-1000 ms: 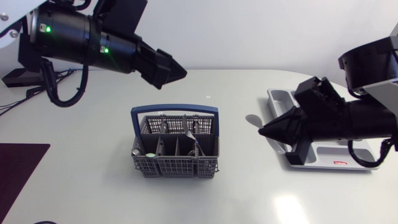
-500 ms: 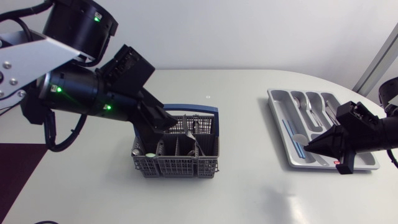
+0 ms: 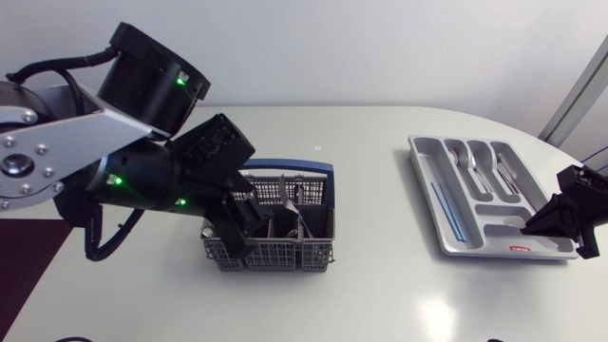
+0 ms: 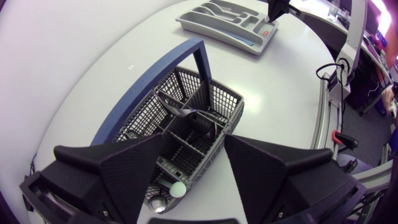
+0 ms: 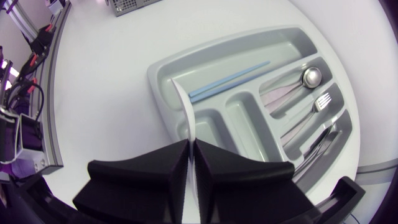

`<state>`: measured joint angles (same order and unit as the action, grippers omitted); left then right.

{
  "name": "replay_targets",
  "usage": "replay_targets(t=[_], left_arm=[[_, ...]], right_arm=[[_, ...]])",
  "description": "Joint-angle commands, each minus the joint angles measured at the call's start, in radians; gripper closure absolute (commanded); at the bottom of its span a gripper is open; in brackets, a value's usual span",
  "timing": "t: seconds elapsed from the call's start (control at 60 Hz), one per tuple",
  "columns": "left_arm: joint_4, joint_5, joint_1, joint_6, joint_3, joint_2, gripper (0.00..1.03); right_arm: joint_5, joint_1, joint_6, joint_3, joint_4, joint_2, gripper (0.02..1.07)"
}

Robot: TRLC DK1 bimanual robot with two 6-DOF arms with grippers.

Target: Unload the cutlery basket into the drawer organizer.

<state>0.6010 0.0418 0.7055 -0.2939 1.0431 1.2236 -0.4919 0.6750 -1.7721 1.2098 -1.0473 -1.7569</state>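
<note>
Head view has one cutlery basket (image 3: 271, 255) with a blue handle (image 3: 266, 168) sitting mid-table. One drawer organizer (image 3: 424, 182) is well apart from it, over on my right side. Two arms are in play. My left arm (image 3: 85, 161) is leaned in right over the basket.

On the left wrist cam, the left pincer (image 4: 194, 140) is spread wide with nothing in it, and the basket is straight below the gap. I count at least two pieces in the basket: one with a pale round end (image 4: 178, 190) and one grey piece (image 4: 181, 112) leaning across a divider.

My right pincer (image 3: 530, 226) hangs at the organizer's near right corner, closed tight. There's a thin pale sliver along the slit, and I can't tell whether it's pinching something.

The organizer holds two blue sticks (image 5: 229, 81), one spoon (image 5: 311, 76) and one fork (image 5: 320, 99). There are also some shiny pieces in the end slot that I can't count.
</note>
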Motion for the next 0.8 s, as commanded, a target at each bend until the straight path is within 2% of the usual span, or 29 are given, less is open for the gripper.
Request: replay_targets(t=[0.0, 0.4, 0.783], left_arm=[[-0.009, -0.014, 0.023, -0.033, -0.026, -0.006, 0.32], [-0.023, -0.085, 0.095, -0.076, -0.022, 0.053, 0.32], [-0.021, -0.108, 0.123, -0.106, -0.015, 0.076, 0.32]], right_arm=[[0.032, 0.029, -0.099, 0.043, -0.019, -0.065, 0.93], [0.173, 0.038, -0.176, 0.065, 0.121, -0.171, 0.92], [0.233, 0.011, -0.173, -0.064, 0.372, -0.158, 0.89]])
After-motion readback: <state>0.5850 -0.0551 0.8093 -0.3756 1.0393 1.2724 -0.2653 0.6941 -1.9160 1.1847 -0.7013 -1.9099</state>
